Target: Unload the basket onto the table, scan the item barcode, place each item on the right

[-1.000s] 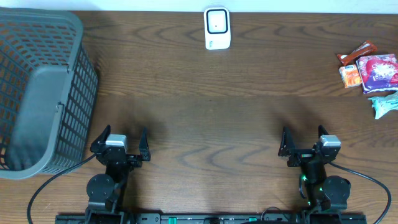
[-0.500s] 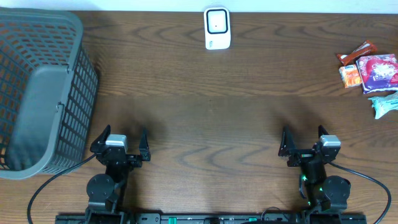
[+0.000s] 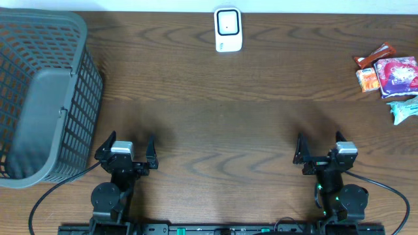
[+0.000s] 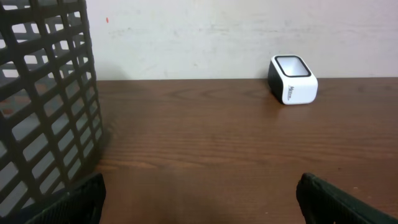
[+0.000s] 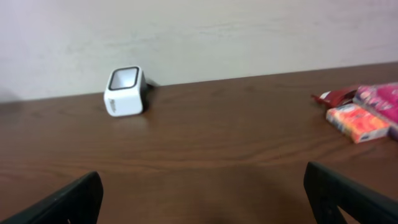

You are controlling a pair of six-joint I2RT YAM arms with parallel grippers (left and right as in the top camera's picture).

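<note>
A white barcode scanner [image 3: 228, 29] with a dark window stands at the table's far edge; it also shows as the scanner [image 4: 292, 79] in the left wrist view and the scanner [image 5: 125, 92] in the right wrist view. Several snack packets lie at the far right: an orange box [image 3: 368, 79], a pink bag [image 3: 397, 74], a red-brown wrapper [image 3: 375, 55] and a pale green packet [image 3: 403, 109]. The orange box [image 5: 360, 122] also shows in the right wrist view. My left gripper [image 3: 128, 149] and right gripper [image 3: 320, 147] rest near the front edge, both open and holding nothing.
A large grey plastic basket [image 3: 40, 94] stands at the left, close beside my left gripper; its mesh wall [image 4: 46, 106] fills the left of the left wrist view. A pale wall runs behind the table.
</note>
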